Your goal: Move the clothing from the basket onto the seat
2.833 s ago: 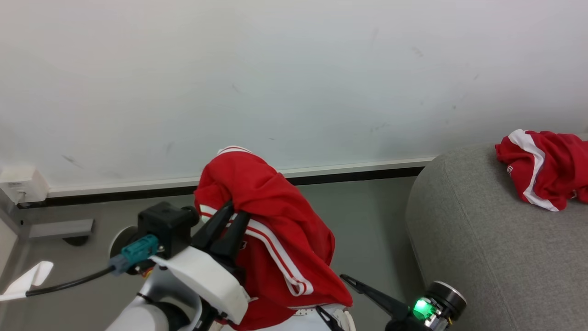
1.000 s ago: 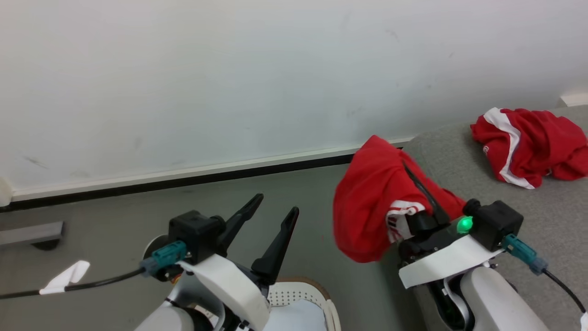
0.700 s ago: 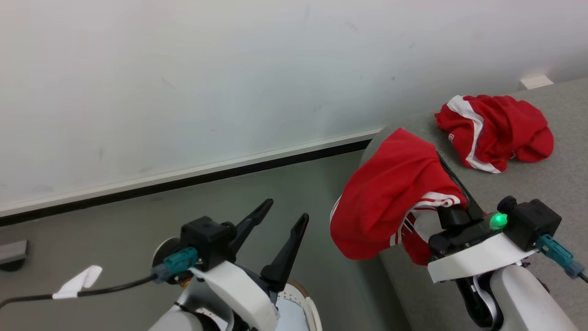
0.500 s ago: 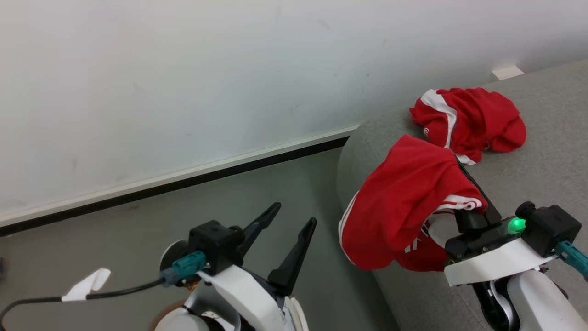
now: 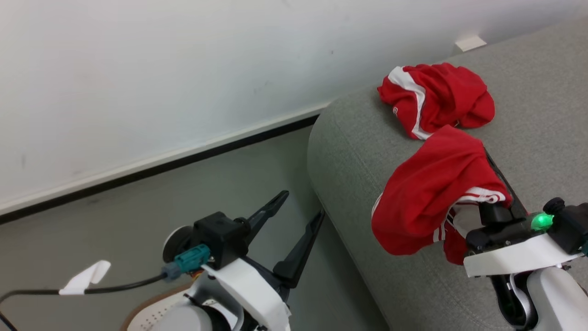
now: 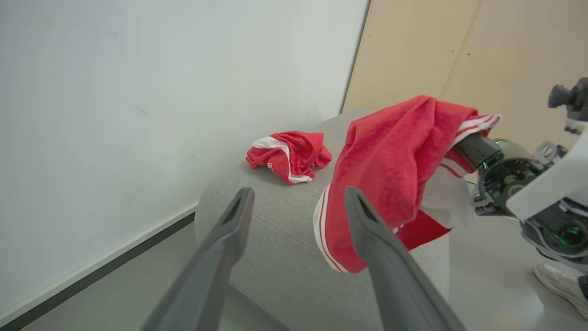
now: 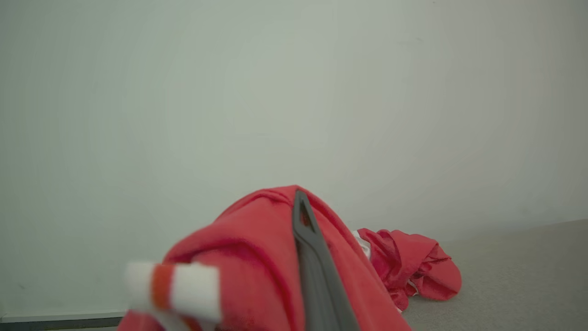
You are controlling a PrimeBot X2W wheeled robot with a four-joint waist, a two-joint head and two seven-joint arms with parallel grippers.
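Clothing (image 5: 427, 193) in two red pieces with white stripes, both at the seat (image 5: 353, 151). Held garment (image 6: 390, 156) draped over the right pincer (image 5: 485, 156), bunched like a hood around its fingers and hanging above the grey upholstery near the rounded end. Lower hem close to the fabric of the seat, contact impossible to judge. Right pincer pressed together on that cloth: one dark finger (image 7: 308, 248) bare along the outside of the fold, the other buried underneath. Green light (image 5: 542, 221) glowing on the wrist behind it.

Second garment (image 5: 436, 96) crumpled on top of the seat, nearer the wall (image 5: 161, 69), just beyond the held garment and clearly apart from it in the left wrist view.

Left pincer (image 5: 304, 203) spread wide and empty, raised over the grey floor (image 5: 206, 174) beside the seat's end, fingers aimed toward the held garment.

Basket (image 5: 143, 308) at the bottom edge of the head view, under the left arm: a curve of brown rim and a patch of perforated white wall in sight, contents hidden.

Pale shoe (image 6: 558, 282) on the floor at the lower right of the left wrist view.
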